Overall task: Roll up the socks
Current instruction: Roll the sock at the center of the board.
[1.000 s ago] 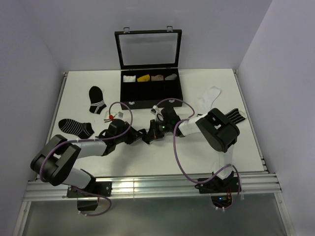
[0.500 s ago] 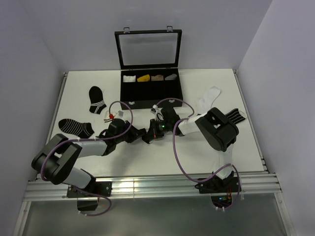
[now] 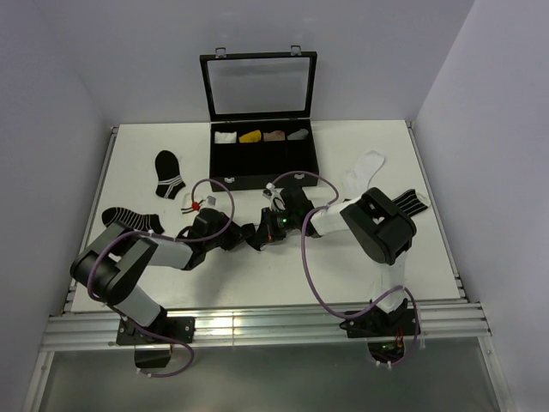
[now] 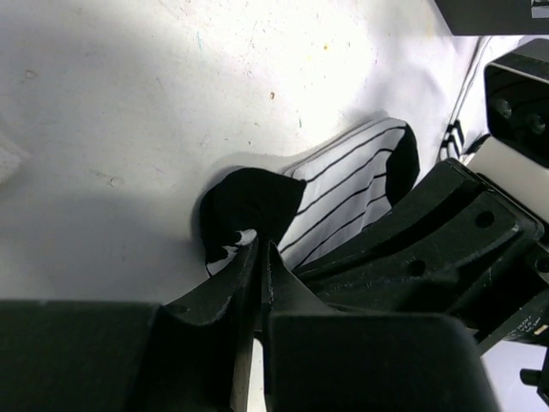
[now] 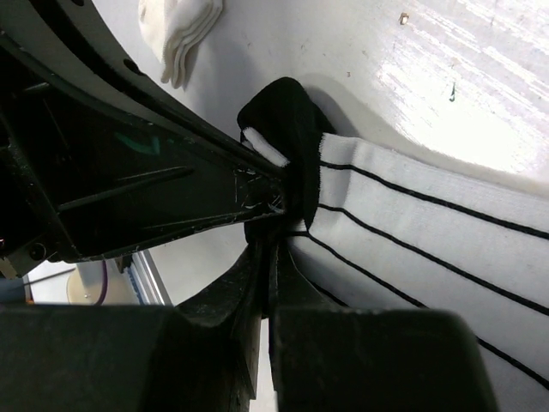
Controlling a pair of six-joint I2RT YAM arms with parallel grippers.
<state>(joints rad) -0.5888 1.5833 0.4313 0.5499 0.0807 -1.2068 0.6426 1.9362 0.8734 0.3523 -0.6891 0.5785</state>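
Looking at the middle of the counter [image 3: 343, 266], you have the left end effector [image 3: 243, 237] and the right end effector [image 3: 262, 233] nose to nose, tips almost touching. The lined sock [image 4: 343, 193] sits right between them. Both wrist views show the same thing: each pair of fingers is pressed together on the bunched black end of that sock, so both are clamped on it at nearly one spot. From that pinch the white, thin-lined body runs away from your left fingertips and back under the right end effector. Its long axis therefore lies roughly along the line joining the two wrists. Your right arm is over the body, and both arms are equally close to the black end. Any rolling has to turn across that axis. From above, the arms cover most of the sock. The right wrist view cuts off its far end, and the right end effector's housing hides part of it. The plain partner sock may be tucked inside the black lump, but you cannot confirm that from these views.
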